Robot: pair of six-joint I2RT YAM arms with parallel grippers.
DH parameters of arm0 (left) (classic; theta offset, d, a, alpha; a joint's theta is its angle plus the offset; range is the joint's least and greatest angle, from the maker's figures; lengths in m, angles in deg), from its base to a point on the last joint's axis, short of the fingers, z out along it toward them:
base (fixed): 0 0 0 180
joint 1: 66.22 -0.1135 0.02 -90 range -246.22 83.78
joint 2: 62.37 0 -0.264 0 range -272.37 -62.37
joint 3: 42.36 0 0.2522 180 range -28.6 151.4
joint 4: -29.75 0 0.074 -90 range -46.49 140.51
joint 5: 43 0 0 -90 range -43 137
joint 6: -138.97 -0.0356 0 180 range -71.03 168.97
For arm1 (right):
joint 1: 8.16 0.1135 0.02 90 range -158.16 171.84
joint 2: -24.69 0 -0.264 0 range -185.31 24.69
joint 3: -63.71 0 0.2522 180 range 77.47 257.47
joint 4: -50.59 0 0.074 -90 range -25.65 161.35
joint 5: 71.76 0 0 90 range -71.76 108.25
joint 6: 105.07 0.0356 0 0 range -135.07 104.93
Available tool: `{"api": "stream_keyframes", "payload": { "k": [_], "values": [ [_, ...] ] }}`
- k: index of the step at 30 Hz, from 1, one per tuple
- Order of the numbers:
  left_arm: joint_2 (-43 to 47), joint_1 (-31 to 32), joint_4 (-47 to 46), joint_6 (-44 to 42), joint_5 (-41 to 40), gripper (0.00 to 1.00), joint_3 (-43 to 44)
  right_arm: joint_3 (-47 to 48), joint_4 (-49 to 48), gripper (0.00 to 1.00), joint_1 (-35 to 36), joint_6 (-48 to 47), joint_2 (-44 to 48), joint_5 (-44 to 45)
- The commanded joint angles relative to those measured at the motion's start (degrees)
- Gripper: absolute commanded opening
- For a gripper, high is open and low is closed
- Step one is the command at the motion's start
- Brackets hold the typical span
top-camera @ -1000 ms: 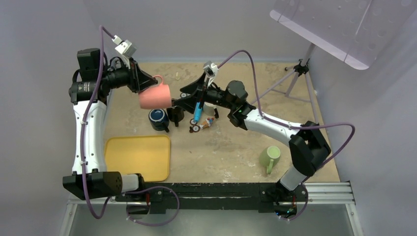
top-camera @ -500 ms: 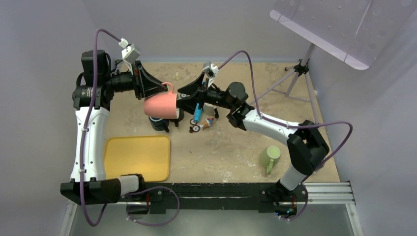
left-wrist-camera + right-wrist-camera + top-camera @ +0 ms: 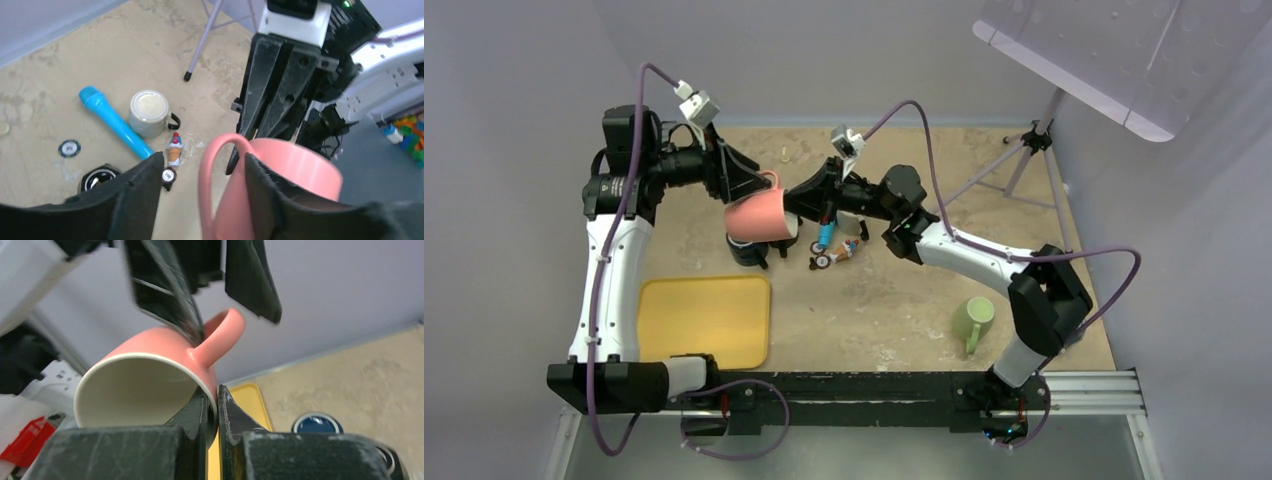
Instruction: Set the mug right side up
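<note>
The left arm (image 3: 609, 275) and the right arm (image 3: 972, 255) are built of smooth white link shells joined by black cylindrical joint housings. A purple cable (image 3: 638, 100) is run along each arm to a small white-and-grey camera block (image 3: 695, 102) at the wrist. The left gripper (image 3: 200, 162) and the right gripper (image 3: 212, 392) are formed of flat black plates, scuffed and scratched, with small screws set in them. A green indicator light (image 3: 346, 4) is lit on the right wrist.

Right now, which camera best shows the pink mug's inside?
Right wrist: the pink mug turns its cream inside toward it, rim pinched by the right end effector. Left wrist shows only handle and outer wall; the top view, a small side.
</note>
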State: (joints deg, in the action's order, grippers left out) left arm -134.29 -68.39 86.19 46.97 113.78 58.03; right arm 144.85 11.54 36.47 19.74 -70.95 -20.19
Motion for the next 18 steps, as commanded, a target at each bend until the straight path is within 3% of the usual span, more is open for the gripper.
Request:
{"api": "stream_keyframes", "payload": {
  "k": [1,2,3,6,9,11,15,18],
  "values": [
    [0.9,0.4,-1.0,-5.3,-15.5,0.89,0.9,2.7,22.5,0.00,0.7,-7.0,5.9,20.6],
    [1.2,0.4,-0.7,-6.4,-20.1,0.98,0.9,2.9,26.8,0.00,0.8,-7.9,6.9,26.5],
    [1.6,0.4,-0.3,-7.3,-23.5,1.00,1.1,3.0,30.9,0.00,1.1,-8.1,7.8,31.7],
    [3.7,1.6,1.1,-9.1,-29.3,1.00,1.9,5.6,38.8,0.00,2.9,-9.7,7.7,43.0],
    [6.4,10.0,3.4,-11.5,-37.3,1.00,1.9,10.8,45.9,0.00,4.6,-10.2,4.8,50.9],
    [7.1,14.9,4.5,-12.3,-43.5,0.96,1.7,14.4,48.9,0.00,5.2,-9.8,2.9,53.0],
    [5.9,20.8,2.7,-13.7,-55.4,0.79,-1.1,16.9,50.1,0.00,6.1,-8.4,1.0,54.1],
    [4.9,25.7,-1.6,-15.2,-64.4,0.81,-4.9,18.0,49.9,0.00,6.7,-7.8,0.3,53.9]
  ]
}}
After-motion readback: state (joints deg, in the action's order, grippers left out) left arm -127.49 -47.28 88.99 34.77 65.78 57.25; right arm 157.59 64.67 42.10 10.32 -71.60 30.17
